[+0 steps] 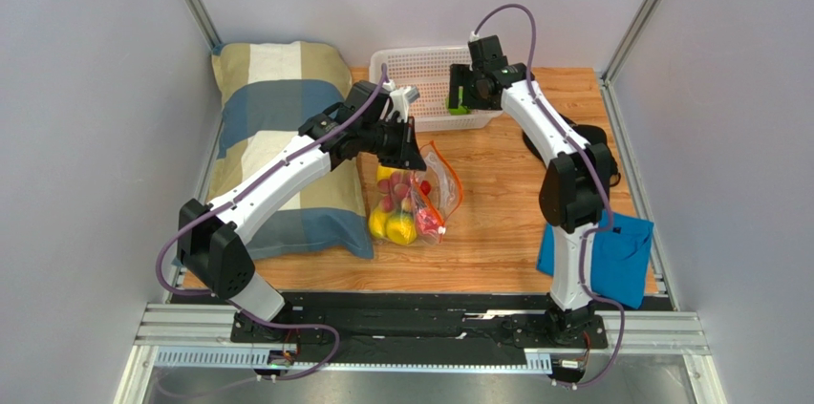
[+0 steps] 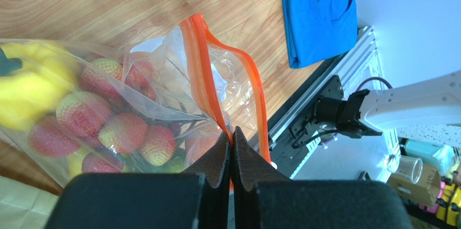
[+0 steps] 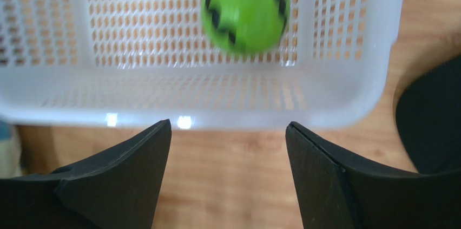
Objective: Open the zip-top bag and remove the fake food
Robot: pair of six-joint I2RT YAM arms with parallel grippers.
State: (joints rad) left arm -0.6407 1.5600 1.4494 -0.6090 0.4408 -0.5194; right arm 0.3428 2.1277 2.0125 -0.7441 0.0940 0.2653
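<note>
The clear zip-top bag (image 1: 425, 196) with an orange zip strip lies at the table's middle, its mouth gaping open. It holds fake food (image 1: 396, 213): yellow pieces and red-green berries (image 2: 103, 126). My left gripper (image 1: 411, 151) is shut on one side of the bag's zip strip (image 2: 203, 72), fingers pinching the edge. A green ball-like fruit with black markings (image 3: 246, 8) lies in the white perforated basket (image 3: 346, 50); it shows as a green spot in the top view (image 1: 458, 104). My right gripper (image 3: 227, 131) is open and empty over the basket's near rim.
A checked pillow (image 1: 277, 137) lies at the left. A blue cloth (image 1: 602, 251) lies at the table's right front. A black object (image 1: 573, 137) sits behind the right arm. Metal frame posts and grey walls enclose the table.
</note>
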